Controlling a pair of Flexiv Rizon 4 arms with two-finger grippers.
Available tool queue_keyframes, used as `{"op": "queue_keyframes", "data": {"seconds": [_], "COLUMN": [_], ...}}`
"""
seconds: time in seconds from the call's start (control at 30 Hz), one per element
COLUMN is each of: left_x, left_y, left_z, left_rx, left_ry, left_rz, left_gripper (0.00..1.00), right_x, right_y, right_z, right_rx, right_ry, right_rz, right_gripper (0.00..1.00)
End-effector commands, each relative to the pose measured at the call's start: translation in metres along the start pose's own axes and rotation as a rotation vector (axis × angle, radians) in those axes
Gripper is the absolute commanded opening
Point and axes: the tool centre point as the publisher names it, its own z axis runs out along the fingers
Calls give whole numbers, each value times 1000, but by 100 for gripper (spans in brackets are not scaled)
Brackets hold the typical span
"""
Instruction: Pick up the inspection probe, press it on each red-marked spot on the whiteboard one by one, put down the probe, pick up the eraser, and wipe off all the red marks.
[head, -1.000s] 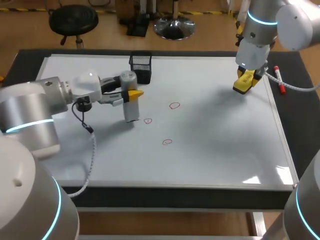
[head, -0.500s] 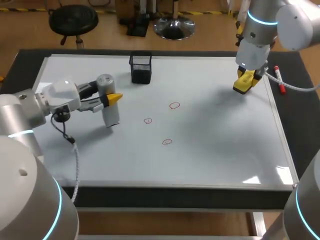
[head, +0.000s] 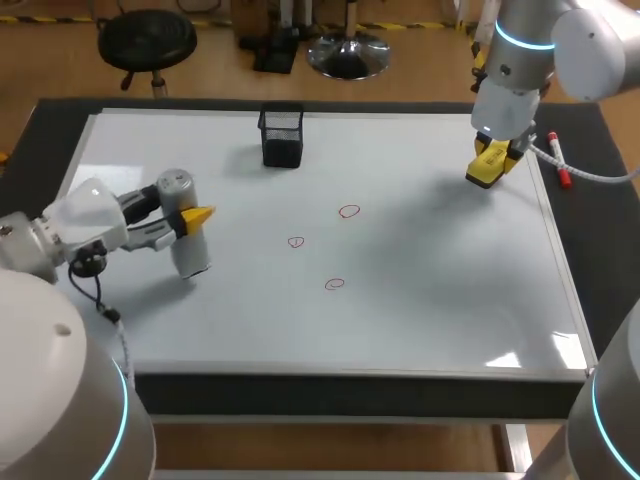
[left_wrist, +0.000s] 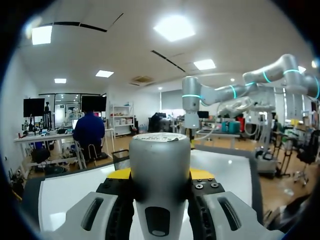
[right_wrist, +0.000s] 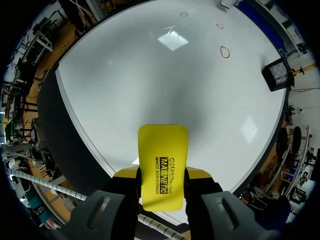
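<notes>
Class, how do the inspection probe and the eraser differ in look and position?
Look: the inspection probe is an upright grey cylinder; the eraser is a flat yellow block.
Position: the inspection probe is over the left side of the whiteboard, the eraser near its far right corner.
Shared: each is gripped, one by the left end effector, one by the right end effector.

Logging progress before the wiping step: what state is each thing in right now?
Inspection probe: upright, gripped by left gripper.
Eraser: gripped by right gripper, over the whiteboard.
Red marks: all three unwiped.
Mesh pen holder: upright.
Marker: lying flat beside whiteboard.
</notes>
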Motion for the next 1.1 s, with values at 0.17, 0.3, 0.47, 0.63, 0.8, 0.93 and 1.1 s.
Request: {"op": "queue_keyframes", "data": {"seconds": [0.17,0.3,0.47,0.63,0.8,0.93,1.1], "left_x": [8,9,12,12,12,12,12], "left_y": [-5,-6,-6,-5,-5,-5,-5], "left_z": [-26,-29,-30,-30,-30,-30,-30], "left_rx": [10,12,13,10,10,10,10], "left_ry": [-153,-161,-166,-169,-169,-169,-169], "left_rz": [4,4,0,-2,-2,-2,-2], "left_gripper": [0,0,0,0,0,0,0], "right_x": [0,0,0,0,0,0,0], "right_y": [-1,-1,-1,-1,-1,-1,-1], "right_z": [-1,-1,-1,-1,-1,-1,-1], "right_rx": [2,2,2,2,2,2,2], "right_ry": [4,4,4,4,4,4,4], "right_rz": [-2,-2,-2,-2,-2,-2,-2], "right_gripper": [0,0,0,0,0,0,0]}}
